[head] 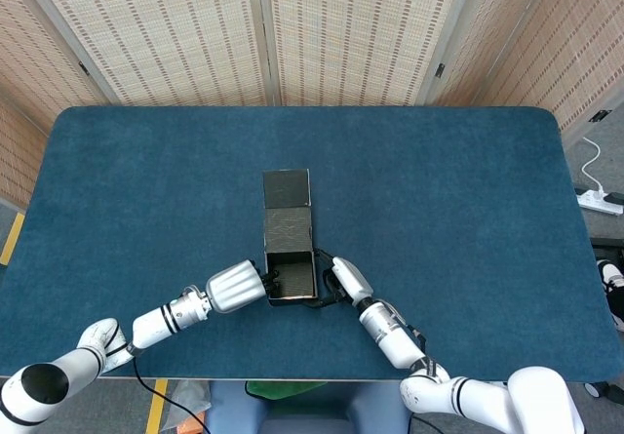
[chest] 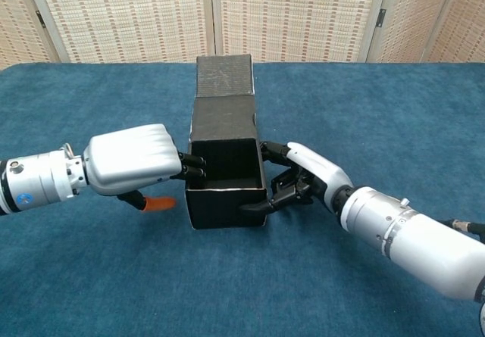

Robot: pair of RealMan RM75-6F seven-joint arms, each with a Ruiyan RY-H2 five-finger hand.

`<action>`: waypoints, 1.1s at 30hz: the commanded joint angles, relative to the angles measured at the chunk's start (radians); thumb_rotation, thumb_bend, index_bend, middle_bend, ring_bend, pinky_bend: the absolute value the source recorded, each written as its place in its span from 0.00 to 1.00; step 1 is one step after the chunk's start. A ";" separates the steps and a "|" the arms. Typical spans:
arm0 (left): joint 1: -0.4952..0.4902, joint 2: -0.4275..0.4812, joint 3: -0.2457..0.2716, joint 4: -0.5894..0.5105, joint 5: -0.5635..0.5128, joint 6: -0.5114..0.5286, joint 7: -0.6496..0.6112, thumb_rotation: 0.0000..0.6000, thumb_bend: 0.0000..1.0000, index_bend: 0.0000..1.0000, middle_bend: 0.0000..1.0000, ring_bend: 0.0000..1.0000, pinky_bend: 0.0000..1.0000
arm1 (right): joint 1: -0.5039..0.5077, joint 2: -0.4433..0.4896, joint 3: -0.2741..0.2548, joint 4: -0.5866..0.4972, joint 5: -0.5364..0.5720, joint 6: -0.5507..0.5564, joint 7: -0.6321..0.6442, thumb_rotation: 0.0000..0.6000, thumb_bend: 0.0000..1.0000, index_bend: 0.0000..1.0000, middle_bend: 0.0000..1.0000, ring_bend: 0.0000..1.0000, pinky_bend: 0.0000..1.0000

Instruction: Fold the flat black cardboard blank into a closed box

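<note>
The black cardboard box (head: 291, 276) (chest: 225, 193) stands partly folded near the table's front, its top open toward me. Its lid panel (head: 288, 208) (chest: 223, 98) stretches back from the far wall, unfolded. My left hand (head: 237, 286) (chest: 136, 163) reaches its dark fingertips over the box's left wall into the box. On the other side my right hand (head: 346, 278) (chest: 307, 176) holds the right wall, fingers (chest: 274, 193) curled against it and reaching low toward the front corner. The box interior looks empty.
The blue felt table (head: 458, 200) stretches wide on every side of the box. Woven screens (head: 331, 34) stand behind the far edge. A power strip (head: 597, 200) lies on the floor at the right.
</note>
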 commanded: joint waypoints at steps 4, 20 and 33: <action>0.011 -0.014 0.001 0.033 0.001 0.040 -0.027 1.00 0.34 0.66 0.60 0.85 0.85 | 0.000 -0.006 0.010 -0.001 0.006 0.002 -0.004 1.00 0.28 0.62 0.59 0.80 1.00; 0.063 0.120 -0.065 -0.146 -0.064 0.158 -0.010 1.00 0.34 0.29 0.34 0.84 0.85 | 0.063 -0.051 0.115 0.019 0.056 -0.010 -0.027 1.00 0.28 0.62 0.53 0.80 1.00; 0.122 0.250 -0.119 -0.387 -0.181 0.122 -0.122 1.00 0.34 0.27 0.31 0.83 0.85 | 0.134 -0.123 0.151 0.088 0.117 -0.080 -0.120 1.00 0.10 0.01 0.12 0.69 1.00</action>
